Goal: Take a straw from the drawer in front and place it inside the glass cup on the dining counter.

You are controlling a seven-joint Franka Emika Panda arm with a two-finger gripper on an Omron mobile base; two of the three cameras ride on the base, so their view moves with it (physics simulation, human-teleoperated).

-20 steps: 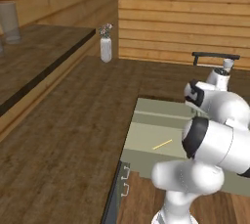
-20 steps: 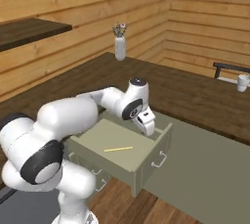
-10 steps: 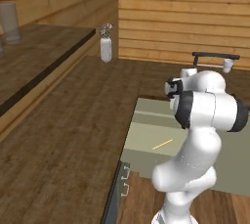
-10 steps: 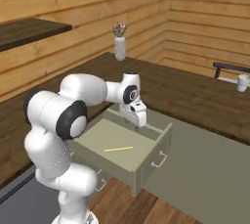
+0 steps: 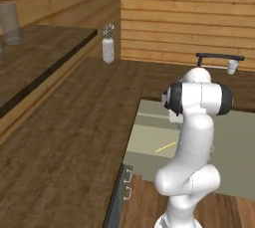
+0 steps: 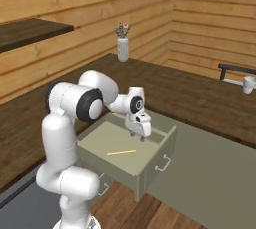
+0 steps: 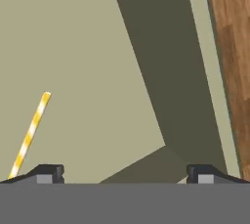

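Note:
The straw [image 6: 121, 152] lies flat on the floor of the open sage-green drawer [image 6: 150, 169], a thin yellow stick [image 5: 166, 147]. My gripper [image 6: 141, 134] hangs open inside the drawer near its far wall, a short way from the straw's end. In the hand view the straw [image 7: 30, 132] runs up from beside the left fingertip [image 7: 48, 172], left of the gap between the fingers of my gripper [image 7: 124, 174], which holds nothing. The glass cup [image 6: 248, 84] stands far to the right on the dark wood dining counter [image 6: 190, 90], next to a dark chair frame [image 5: 219, 56]. The cup is also seen in the left base view [image 5: 232, 66].
A white flower vase [image 6: 123, 48] stands at the back of the counter. A tall grey glass [image 5: 10, 20] is on the raised shelf [image 5: 45, 48] at left. Narrow drawers with metal handles [image 5: 127, 184] sit below the counter edge. My own arm [image 5: 196, 137] blocks part of the drawer.
The arm's links have swung up and stand upright over the base. The gripper has moved slightly down and inward over the drawer's far side. The straw has not moved.

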